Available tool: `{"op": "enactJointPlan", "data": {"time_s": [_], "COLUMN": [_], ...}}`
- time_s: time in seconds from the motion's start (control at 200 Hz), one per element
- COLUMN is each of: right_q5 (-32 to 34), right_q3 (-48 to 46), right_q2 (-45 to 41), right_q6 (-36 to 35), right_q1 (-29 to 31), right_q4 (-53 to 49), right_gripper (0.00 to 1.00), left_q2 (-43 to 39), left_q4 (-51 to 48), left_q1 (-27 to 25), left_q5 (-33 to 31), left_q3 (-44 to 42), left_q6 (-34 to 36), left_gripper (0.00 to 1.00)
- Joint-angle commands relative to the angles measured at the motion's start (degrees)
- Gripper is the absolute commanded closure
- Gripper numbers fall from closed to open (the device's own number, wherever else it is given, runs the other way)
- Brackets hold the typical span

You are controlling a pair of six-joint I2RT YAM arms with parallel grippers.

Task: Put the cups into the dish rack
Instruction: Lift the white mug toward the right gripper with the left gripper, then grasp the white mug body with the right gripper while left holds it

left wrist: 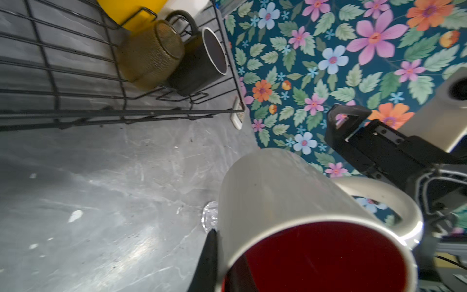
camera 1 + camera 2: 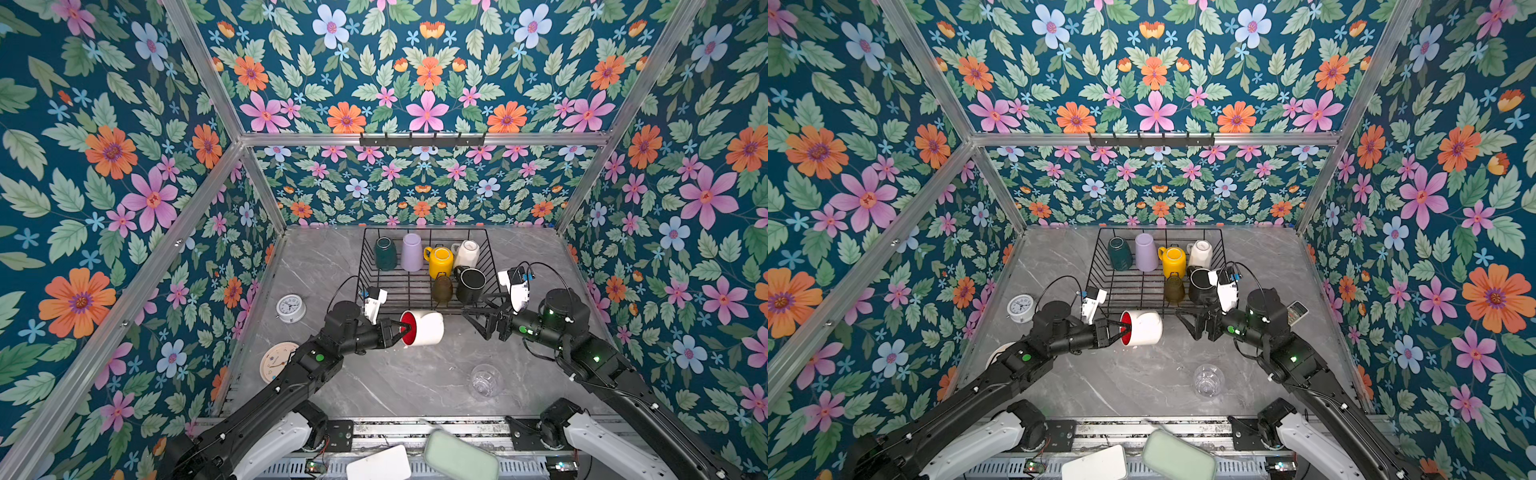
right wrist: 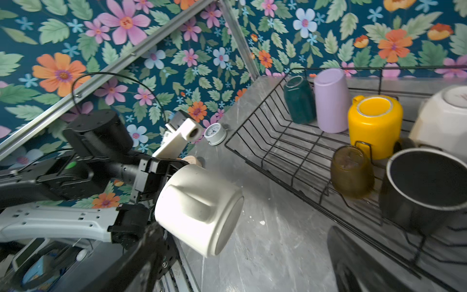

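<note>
Clear glass: on counter, front, well apart from dish rack.
Left gripper: jaws clamped on red-inside mug rim; mug sideways, just before rack.
Right gripper: jaws wide, empty.

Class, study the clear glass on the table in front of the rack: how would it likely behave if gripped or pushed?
The clear glass looks smooth and see-through, so it is probably slippery and breakable under a hard squeeze. Its round wall suggests it would roll if tipped over. Nothing stands near enough to stop it.
</note>
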Motion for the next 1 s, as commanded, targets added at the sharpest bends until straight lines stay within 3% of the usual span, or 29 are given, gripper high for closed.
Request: {"op": "enactJointPlan", "data": {"time_s": [0.0, 0.465, 0.995], "right_q5": [-6.6, -19.2, -21.5], "right_q3": [-0.8, -4.3, -0.3], "right_q2": [0.5, 4.2, 15.0], "right_q6": [-3.2, -5.7, -9.1], "right_q1": [0.0, 0.1, 6.5], "right_q4": [9.3, 25.4, 27.1], "right_gripper": [0.01, 0.01, 0.01], "left_q2": [0.4, 0.9, 1.9], "left_q4": [16.6, 24.6, 30.9], "left_q1": [1.2, 2.1, 2.1], "left_q5": [9.0, 12.2, 14.9], "left_q3": [-1.3, -3.0, -3.7], "left_q6": [-8.6, -14.9, -18.4], "left_gripper": [1.00, 1.00, 1.00]}}
